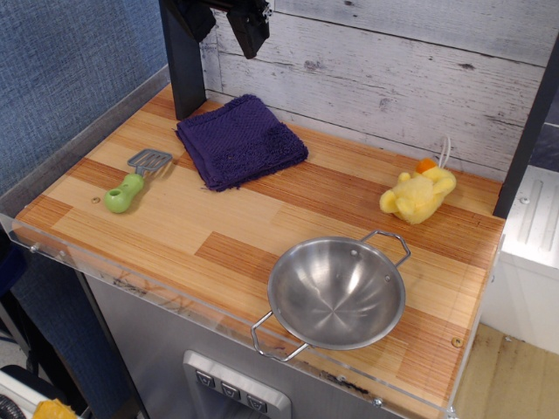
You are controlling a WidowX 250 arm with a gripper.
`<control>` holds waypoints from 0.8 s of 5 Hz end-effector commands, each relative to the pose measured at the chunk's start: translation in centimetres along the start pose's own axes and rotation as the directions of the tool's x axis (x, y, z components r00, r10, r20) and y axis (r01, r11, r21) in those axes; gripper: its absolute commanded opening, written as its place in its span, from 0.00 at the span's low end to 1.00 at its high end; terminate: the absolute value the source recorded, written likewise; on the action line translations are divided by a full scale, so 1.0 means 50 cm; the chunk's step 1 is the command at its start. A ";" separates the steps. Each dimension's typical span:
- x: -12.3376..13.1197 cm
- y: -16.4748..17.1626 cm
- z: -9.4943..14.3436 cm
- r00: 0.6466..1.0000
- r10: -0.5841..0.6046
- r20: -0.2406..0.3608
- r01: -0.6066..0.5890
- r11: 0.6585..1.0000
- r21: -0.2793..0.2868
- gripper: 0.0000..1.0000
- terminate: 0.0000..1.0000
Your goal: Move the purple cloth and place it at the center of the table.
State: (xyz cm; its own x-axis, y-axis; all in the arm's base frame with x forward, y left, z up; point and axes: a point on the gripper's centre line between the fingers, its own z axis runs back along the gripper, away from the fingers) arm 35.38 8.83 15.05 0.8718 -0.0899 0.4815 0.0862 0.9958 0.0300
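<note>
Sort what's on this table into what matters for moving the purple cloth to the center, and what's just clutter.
Belongs to the job:
- purple cloth, lying at the back left
- table, whose center is the target
- gripper, raised above the cloth

Just lying about:
- steel bowl
- green-handled spatula
- yellow plush duck

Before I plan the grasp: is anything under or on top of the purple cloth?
Nothing lies on the cloth; its top is bare. It rests flat on the table, no edges lifted. Whatever may be beneath it is covered and cannot be seen. The gripper hangs above, apart from it.

black gripper (234, 19) at top edge, raised; fingers in view, hand above them mostly cropped
</note>
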 end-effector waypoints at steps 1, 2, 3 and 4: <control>0.000 0.000 0.000 1.000 0.000 0.000 0.000 1.000 0.000 1.00 0.00; -0.005 0.034 -0.027 0.999 0.012 -0.047 -0.011 0.999 0.033 1.00 0.00; -0.019 0.063 -0.048 0.991 0.053 -0.119 -0.049 0.998 0.041 1.00 0.00; -0.019 0.077 -0.067 0.988 0.085 -0.132 -0.079 0.995 0.056 1.00 0.00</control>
State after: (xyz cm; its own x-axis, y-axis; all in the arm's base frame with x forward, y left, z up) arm 36.29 12.24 9.86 0.9502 -0.0054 0.3115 -0.0021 0.9997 0.0237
